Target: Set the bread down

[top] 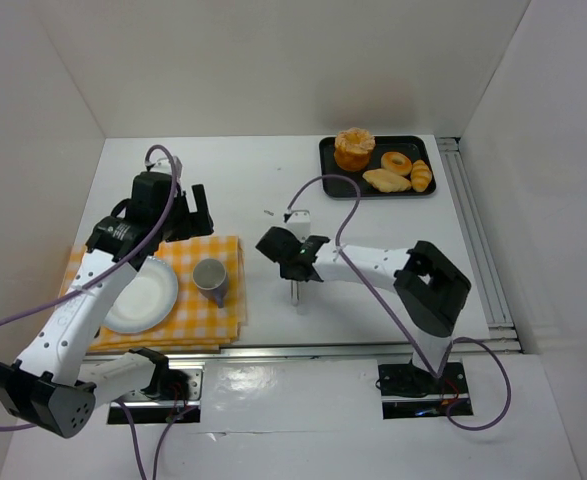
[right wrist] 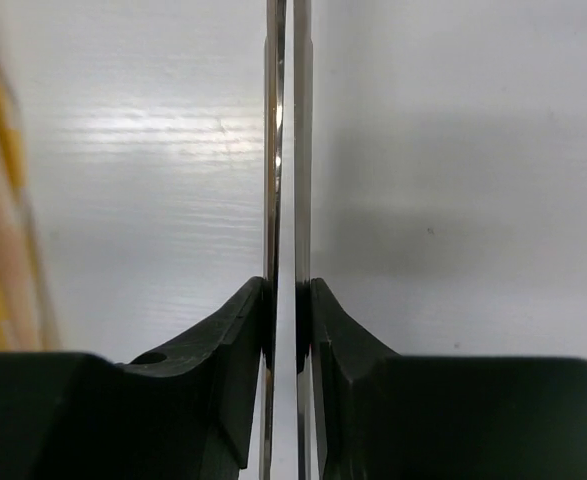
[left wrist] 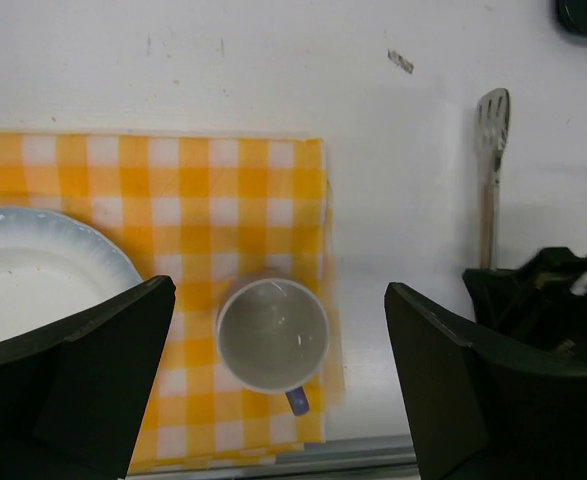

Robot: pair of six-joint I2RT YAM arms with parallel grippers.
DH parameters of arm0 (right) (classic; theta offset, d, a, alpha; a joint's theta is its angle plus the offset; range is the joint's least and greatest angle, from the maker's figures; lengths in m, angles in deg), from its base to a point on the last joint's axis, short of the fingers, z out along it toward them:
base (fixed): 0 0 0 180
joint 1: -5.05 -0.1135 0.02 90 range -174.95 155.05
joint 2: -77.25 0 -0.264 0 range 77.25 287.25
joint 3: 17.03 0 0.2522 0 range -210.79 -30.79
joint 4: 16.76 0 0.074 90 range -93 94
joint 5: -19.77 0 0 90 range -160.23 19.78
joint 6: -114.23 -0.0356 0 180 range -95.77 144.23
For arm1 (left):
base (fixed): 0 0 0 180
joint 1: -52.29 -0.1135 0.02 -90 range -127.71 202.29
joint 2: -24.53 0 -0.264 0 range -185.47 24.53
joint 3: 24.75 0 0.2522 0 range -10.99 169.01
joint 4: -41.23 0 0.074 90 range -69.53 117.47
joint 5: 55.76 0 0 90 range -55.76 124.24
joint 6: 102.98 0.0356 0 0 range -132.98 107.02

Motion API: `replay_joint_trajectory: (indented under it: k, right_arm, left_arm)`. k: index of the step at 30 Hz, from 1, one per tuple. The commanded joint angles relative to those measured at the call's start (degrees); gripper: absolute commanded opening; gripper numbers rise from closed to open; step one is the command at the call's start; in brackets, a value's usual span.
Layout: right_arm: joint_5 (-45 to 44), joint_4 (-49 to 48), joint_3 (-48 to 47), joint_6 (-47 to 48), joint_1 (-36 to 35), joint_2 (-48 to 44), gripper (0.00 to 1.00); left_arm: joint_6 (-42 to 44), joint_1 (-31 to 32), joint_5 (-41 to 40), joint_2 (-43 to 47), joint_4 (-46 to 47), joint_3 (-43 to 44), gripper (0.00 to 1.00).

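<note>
The bread (top: 354, 148), a round puffy orange-golden bun, sits at the left end of the black tray (top: 328, 170) at the back right. My right gripper (top: 291, 262) is low over the mid table, well short of the tray. It is shut on metal tongs (top: 295, 291), whose two strips show pinched between my fingers in the right wrist view (right wrist: 271, 150). The tongs' slotted head shows in the left wrist view (left wrist: 493, 112). My left gripper (top: 195, 212) is open and empty high at the checkered cloth's back edge, behind the cup (left wrist: 273, 335).
A white plate (top: 138, 295) and a grey cup (top: 211, 277) stand on the yellow checkered cloth at the front left. A ring donut (top: 396, 162), a pale loaf (top: 385, 181) and a croissant (top: 422, 176) share the tray. White walls enclose the table.
</note>
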Motion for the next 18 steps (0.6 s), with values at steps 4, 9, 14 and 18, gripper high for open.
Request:
replay_joint_trajectory:
  k: [4,9,14,18]
  right_arm:
    - [0.94,9.11,-10.49,8.46,5.68,-10.57,0.3]
    - [9.65,12.45,-16.19,16.02,16.56,-14.89,0.33]
    - [13.32,14.04,-20.08,20.23,25.45,-16.12,0.35]
    - [21.41,13.16,-21.22,22.18,36.33,-16.12,0.35]
  left_arm:
    - [5.09,-0.29,-8.06,3.1,8.92,-0.9,1.0]
    - [5.1,-0.29,-10.0,1.26,4.19,3.74,1.0]
    - [9.46,-2.75,-0.03,-2.07,2.86,8.06,1.0]
    - [12.3,-2.75,12.3,-4.81,3.38,11.4,1.0]
